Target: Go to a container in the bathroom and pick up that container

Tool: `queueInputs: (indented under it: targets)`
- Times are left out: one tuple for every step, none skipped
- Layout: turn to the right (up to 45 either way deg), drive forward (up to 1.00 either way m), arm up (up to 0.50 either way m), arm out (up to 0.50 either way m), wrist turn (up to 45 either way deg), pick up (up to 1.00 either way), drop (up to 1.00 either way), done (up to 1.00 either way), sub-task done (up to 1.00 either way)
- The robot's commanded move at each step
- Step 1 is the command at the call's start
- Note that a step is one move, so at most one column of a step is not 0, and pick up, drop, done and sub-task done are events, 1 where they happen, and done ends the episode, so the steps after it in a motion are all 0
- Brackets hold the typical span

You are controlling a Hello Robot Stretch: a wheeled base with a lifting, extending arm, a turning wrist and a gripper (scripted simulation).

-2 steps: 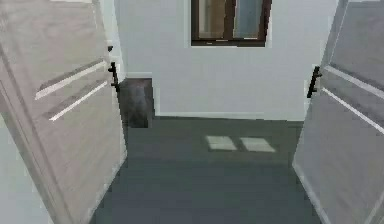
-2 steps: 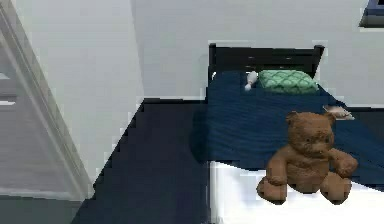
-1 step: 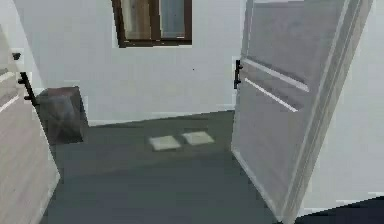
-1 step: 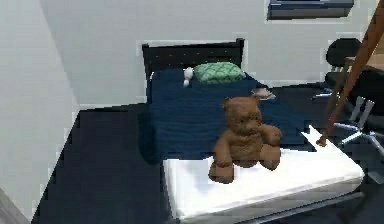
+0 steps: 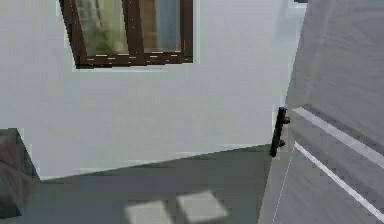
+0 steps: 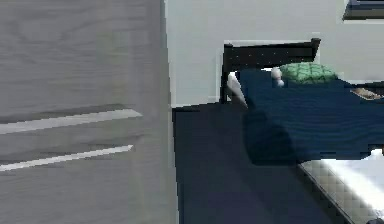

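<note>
Forward view: a grey panelled door (image 5: 340, 110) stands near a wood-framed window (image 5: 128, 30). Weight, stiffness and grip point of the container: not yet assessable. State of the hand: cannot tell.

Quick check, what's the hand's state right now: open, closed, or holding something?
Hand: cannot be told.
</note>
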Motion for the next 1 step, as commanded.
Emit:
queueInputs:
  targets:
    - [0.0,1.00,0.00,0.00,0.0,0.00,0.00,0.00,0.00]
